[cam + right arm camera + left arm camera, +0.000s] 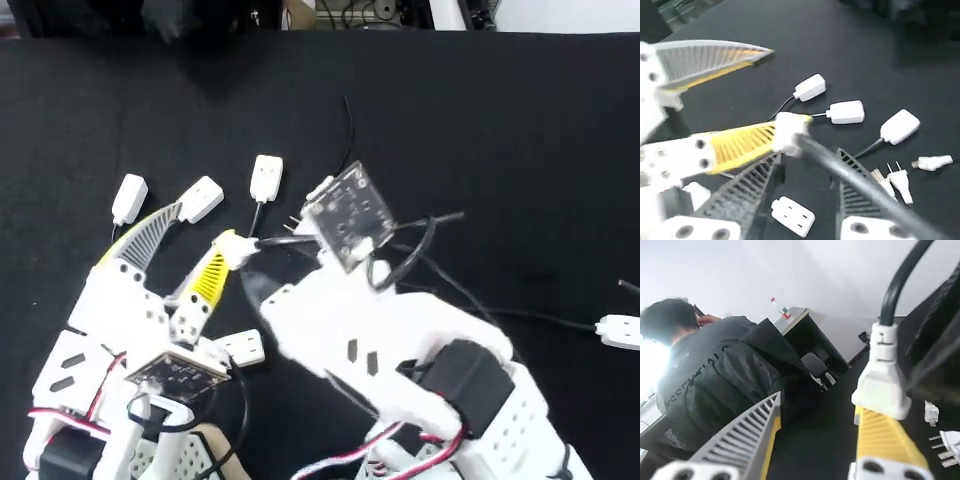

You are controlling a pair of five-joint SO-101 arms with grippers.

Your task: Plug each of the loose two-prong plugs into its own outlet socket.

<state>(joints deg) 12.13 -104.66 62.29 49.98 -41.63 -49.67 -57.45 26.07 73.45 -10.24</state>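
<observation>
Left hand (200, 230): gaping wide, its yellow finger (207, 278) touching a white plug (232, 248) at the tip.
Right hand (809, 156): black fingers standing apart, the plug's black cable (850, 175) running between them.
Hard to make out: the plug's prongs, pressing against the yellow finger.
White sockets (201, 198): three lying just beyond the left hand; a fourth socket (620, 330) is being cut off at the edge.
Loose plugs (892, 182): lying on the black tabletop (500, 120) near the right hand.

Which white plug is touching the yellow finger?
The plug on the thick black cord, resting against the yellow finger of the left gripper. The others lie on the table.
</observation>
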